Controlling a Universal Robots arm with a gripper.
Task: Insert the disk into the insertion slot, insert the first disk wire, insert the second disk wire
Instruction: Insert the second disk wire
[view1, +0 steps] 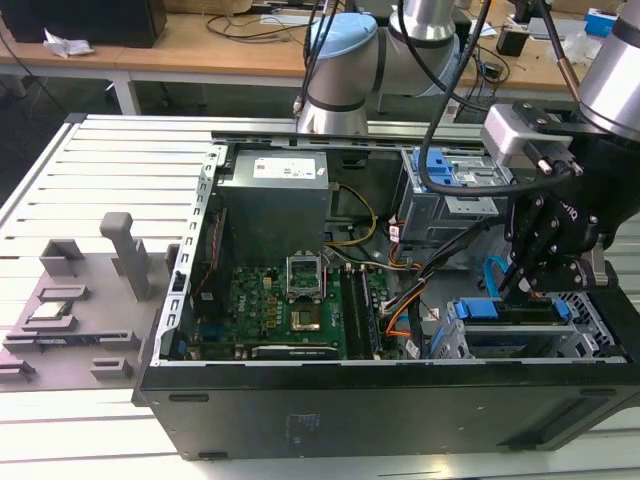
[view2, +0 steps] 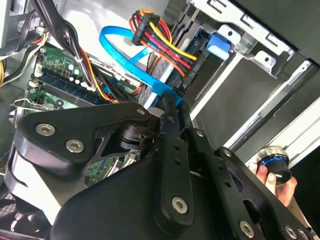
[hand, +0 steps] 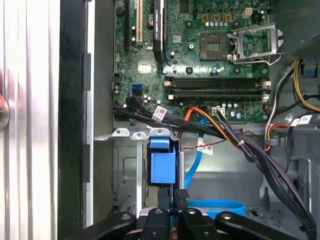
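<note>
No legible text anywhere. White label on the power supply (view1: 290, 170), upper middle of the exterior view, carries print too small to read. Cable tags (hand: 160, 113) over the motherboard (hand: 200, 55) in the first wrist view likewise unreadable.

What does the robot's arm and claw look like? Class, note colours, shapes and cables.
The arm is silver-grey tubing with rounded joints, one capped in pale blue, and black cables running along it. The claw is matt black, built of flat linkage bars pinned with silver screws, under a light grey wrist block.
</note>
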